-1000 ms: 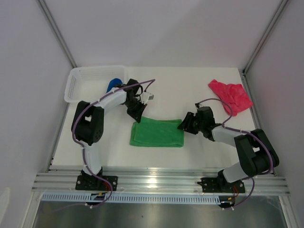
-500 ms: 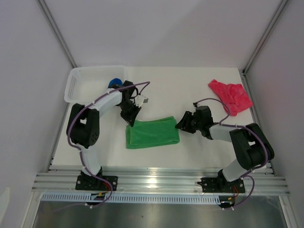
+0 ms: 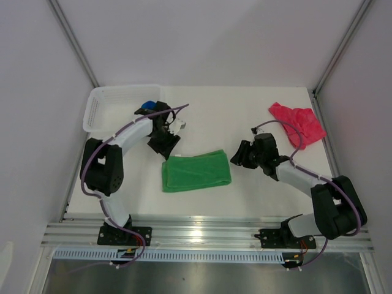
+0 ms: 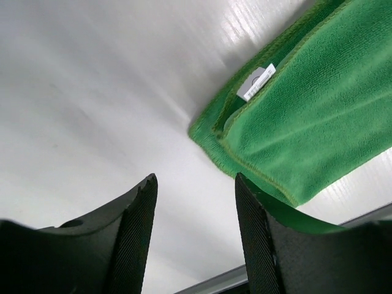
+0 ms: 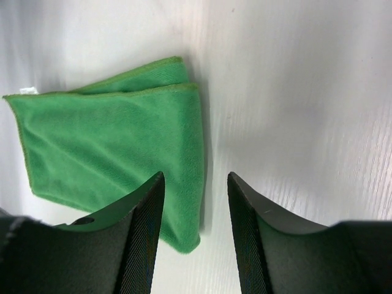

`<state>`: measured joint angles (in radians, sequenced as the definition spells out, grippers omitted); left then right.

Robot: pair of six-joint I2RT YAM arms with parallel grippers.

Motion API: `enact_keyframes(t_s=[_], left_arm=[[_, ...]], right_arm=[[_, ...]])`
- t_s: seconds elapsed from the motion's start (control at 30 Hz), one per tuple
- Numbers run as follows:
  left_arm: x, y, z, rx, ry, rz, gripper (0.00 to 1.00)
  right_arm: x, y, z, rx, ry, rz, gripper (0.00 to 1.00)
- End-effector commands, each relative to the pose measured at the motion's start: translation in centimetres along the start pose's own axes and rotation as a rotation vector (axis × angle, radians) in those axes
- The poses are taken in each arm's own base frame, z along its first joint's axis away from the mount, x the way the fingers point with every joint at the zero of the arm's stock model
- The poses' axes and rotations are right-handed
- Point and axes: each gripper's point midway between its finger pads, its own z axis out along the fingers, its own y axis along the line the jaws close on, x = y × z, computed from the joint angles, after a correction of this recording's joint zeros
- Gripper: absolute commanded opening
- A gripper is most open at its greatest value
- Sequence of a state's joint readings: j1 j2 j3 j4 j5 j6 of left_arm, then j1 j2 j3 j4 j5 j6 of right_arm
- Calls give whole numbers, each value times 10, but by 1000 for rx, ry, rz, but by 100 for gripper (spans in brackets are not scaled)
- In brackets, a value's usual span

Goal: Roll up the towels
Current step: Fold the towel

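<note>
Nearest my bases, the green towel (image 3: 196, 170) lies folded flat on the table (image 3: 214, 116), its long side running left to right and its white label (image 4: 256, 81) at the far-left corner.

My left end effector (image 3: 165, 146) hangs just beyond that corner, fingers parted and holding nothing. My right end effector (image 3: 236, 158) sits just off the right short edge, likewise parted and empty.

By my judgement the step in hand is starting the roll on this towel. I should bring both end effectors onto one short edge, pinch all the layers together and turn them over evenly. That keeps the roll tight and stops it from skewing.

Farther back, the pink-red towel (image 3: 298, 122) lies crumpled at the far right. The blue towel (image 3: 147, 105) shows at the right end of the white basket (image 3: 98, 101), partly hidden by my left arm.
</note>
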<state>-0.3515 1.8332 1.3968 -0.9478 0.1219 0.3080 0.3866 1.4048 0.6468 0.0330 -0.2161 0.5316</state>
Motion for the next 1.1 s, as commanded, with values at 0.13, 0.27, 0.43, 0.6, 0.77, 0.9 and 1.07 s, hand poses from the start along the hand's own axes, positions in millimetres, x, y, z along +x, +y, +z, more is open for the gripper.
enact_keyframes(t_s=[0.13, 0.27, 0.43, 0.6, 0.77, 0.9, 1.07], left_arm=[[18, 3, -13, -34, -25, -7, 56], [16, -5, -17, 11, -54, -27, 56], [11, -1, -28, -5, -91, -27, 57], [11, 0, -38, -2, -117, -26, 57], [13, -3, -46, 2, -142, -6, 56], [15, -8, -52, 19, -157, 48, 56], [10, -26, -59, 80, -181, 222, 56]], right_arm=[[17, 8, -14, -18, 58, -12, 49], [53, 32, 1, -104, 147, -46, 49], [79, 15, 23, -56, 219, 8, 42], [50, -18, 42, 20, 235, 5, 7], [-47, -13, 92, 32, 248, -221, 11], [-107, -2, 123, 69, 232, -338, 36], [-185, 21, 92, 100, 33, -351, 44]])
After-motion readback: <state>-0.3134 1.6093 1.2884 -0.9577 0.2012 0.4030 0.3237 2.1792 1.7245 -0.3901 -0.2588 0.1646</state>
